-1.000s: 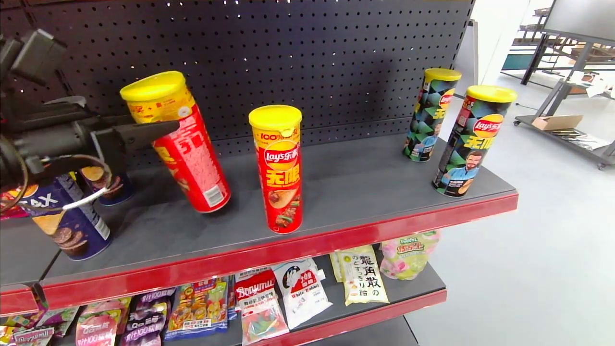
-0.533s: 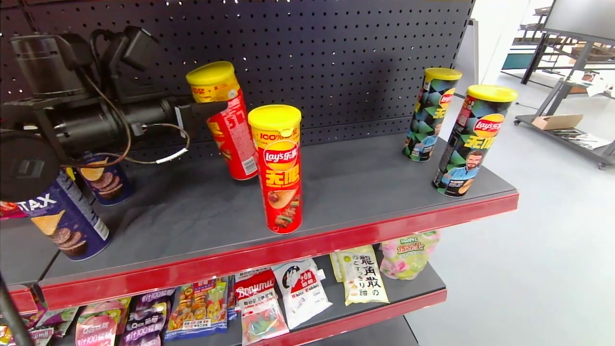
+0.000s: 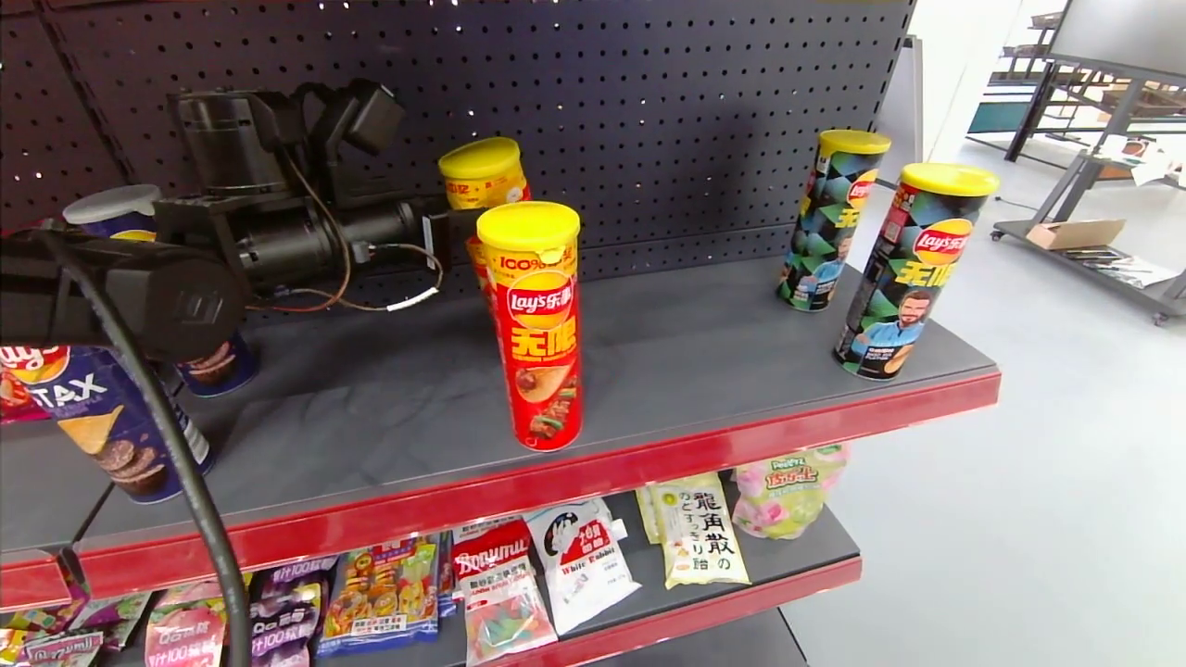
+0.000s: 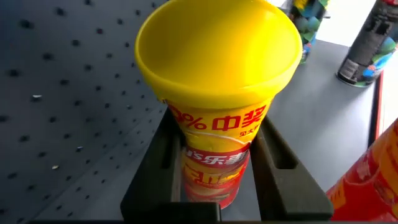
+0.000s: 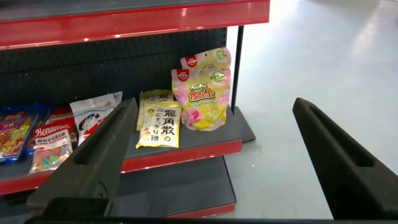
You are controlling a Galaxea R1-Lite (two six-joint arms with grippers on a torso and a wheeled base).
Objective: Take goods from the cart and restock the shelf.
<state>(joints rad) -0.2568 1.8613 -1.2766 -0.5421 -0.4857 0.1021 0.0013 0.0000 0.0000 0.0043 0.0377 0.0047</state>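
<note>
Change: over the last second we see the left gripper point(image 3: 460, 243) carry the held red can point(image 3: 482, 171) from the shelf's left front, where it was tilted, to the back. It is now nearly upright, just behind the front red can point(image 3: 542, 324).
Left grasp: both fingers clamp the held can's body below its yellow lid.
Right gripper point(image 5: 224, 155): spread wide and empty, facing the snack bags point(image 5: 205, 93) on the lower shelf.
Task meaning: we judge placement nearly complete. The can's base is hidden, so contact with the board is uncertain. Setting down and release remain.
Surface: grey shelf board point(image 3: 723, 352) backed by black pegboard point(image 3: 602, 111), with dark cans point(image 3: 913, 269) at the right end and blue cans point(image 3: 111, 417) at the left.
Room: pale floor point(image 3: 1019, 482), with a wheeled rack point(image 3: 1093, 250) well apart.
</note>
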